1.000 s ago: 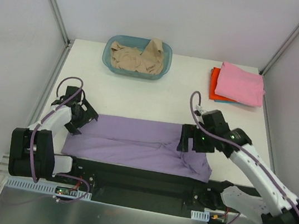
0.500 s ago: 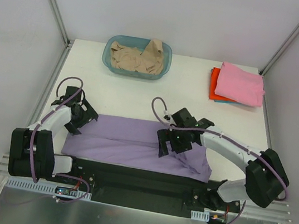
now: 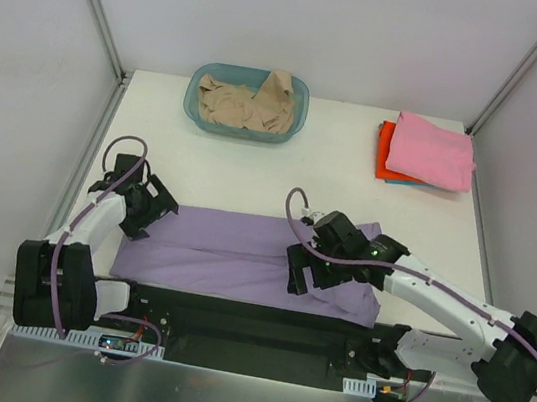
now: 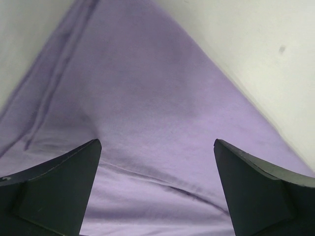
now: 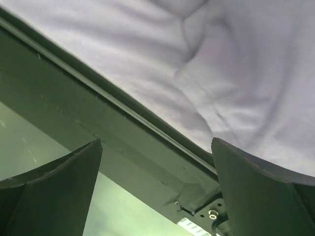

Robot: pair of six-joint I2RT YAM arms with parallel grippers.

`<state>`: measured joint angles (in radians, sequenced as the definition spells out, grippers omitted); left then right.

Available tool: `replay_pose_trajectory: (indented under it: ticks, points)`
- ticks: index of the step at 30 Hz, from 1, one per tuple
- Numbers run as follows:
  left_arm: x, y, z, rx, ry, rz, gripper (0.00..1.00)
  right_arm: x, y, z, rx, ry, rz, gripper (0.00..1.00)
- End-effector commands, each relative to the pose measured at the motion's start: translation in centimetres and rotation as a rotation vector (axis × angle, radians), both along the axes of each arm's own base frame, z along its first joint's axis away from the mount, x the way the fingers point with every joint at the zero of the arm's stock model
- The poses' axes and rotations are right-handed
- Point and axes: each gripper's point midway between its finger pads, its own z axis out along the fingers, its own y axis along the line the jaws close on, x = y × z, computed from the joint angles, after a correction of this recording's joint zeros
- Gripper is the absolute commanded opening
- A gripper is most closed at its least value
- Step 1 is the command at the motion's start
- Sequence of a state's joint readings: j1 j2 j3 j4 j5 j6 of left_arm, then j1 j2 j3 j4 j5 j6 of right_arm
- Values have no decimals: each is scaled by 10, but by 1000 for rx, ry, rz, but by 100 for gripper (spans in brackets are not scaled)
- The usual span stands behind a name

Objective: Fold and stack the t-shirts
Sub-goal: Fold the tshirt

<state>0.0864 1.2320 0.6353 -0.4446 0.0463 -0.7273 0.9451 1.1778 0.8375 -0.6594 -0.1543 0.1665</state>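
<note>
Right gripper (image 3: pixel 300 275) has swung inward above the lavender t-shirt (image 3: pixel 230 256), left gripper (image 3: pixel 148 215) at its corner, both gaping wide and empty, likely readying a fold.

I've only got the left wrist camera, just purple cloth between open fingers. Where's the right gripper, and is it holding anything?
Observer: The right gripper hangs open over the right half of the lavender t-shirt, near its front edge, holding nothing.
Operator: Is anything folded already?
Observer: A pink t-shirt lies folded on an orange-red t-shirt at the far right corner.
Operator: Any left to do?
Observer: A beige t-shirt sits crumpled in the teal basket at the far edge.
</note>
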Motion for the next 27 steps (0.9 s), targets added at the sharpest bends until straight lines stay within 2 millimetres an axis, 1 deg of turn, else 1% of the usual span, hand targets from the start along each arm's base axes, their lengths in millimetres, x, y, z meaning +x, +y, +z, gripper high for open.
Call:
replay_pose_trajectory:
  ticks: [1, 2, 3, 4, 5, 6, 7, 8, 9, 11, 13, 14, 15, 16, 17, 18, 19, 20, 21, 22, 23, 24, 25, 26, 27]
  points:
    - [17, -26, 40, -111, -159, -108, 99, 23, -30, 6, -20, -45, -275, 97]
    - [18, -31, 46, -124, -181, -123, 99, 21, -39, -5, -34, -7, -347, 97]
    - [17, -41, 49, -131, -194, -160, 99, 22, -46, -9, -40, 0, -388, 97]
    - [17, -45, 57, -124, -227, -179, 99, 27, -57, -15, -48, 9, -459, 97]
    - [17, -46, 59, -118, -236, -179, 99, 24, -66, -23, -56, 18, -500, 97]
    - [13, -57, 61, -111, -246, -225, 99, 29, -74, -27, -48, 23, -562, 97]
    - [13, -61, 61, -110, -248, -240, 99, 31, -79, -30, -46, 25, -593, 97]
    - [10, -64, 59, -111, -242, -255, 99, 29, -78, -32, -19, 53, -607, 97]
    - [8, -67, 54, -116, -223, -266, 99, 33, -82, -39, -3, 68, -638, 97]
    - [3, -71, 44, -126, -190, -282, 99, 36, -78, -45, 22, 99, -647, 97]
    - [-2, -72, 28, -129, -138, -285, 99, 45, -81, -52, -1, 96, -641, 97]
    - [-2, -72, 24, -128, -132, -288, 99, 55, -82, -54, -8, 70, -644, 97]
    - [-3, -71, 15, -126, -100, -284, 99, 66, -86, -61, -46, 93, -661, 97]
    - [-3, -70, 11, -120, -86, -279, 99, 74, -90, -64, -66, 96, -654, 97]
    - [-1, -70, 9, -121, -80, -281, 99, 80, -86, -64, -50, 129, -651, 97]
    - [-1, -70, 3, -122, -55, -279, 99, 88, -89, -76, -70, 186, -672, 97]
    - [1, -69, 1, -116, -52, -273, 99, 104, -84, -70, -45, 174, -658, 97]
    - [2, -69, -1, -111, -44, -269, 99, 116, -83, -69, -41, 164, -641, 97]
    - [2, -68, -4, -108, -33, -265, 99, 126, -87, -69, -56, 158, -635, 97]
    - [3, -67, -4, -105, -31, -264, 99, 149, -83, -65, -67, 149, -626, 97]
    - [5, -67, -4, -103, -31, -261, 99, 155, -82, -63, -69, 163, -586, 97]
    - [7, -67, -4, -103, -34, -260, 99, 166, -81, -60, -54, 164, -575, 97]
    - [10, -67, -2, -99, -40, -254, 99, 175, -78, -69, -64, 196, -564, 97]
    - [12, -67, -1, -102, -44, -252, 99, 196, -70, -55, -34, 179, -534, 97]
    - [13, -68, -2, -106, -42, -250, 99, 209, -69, -55, -35, 177, -531, 97]
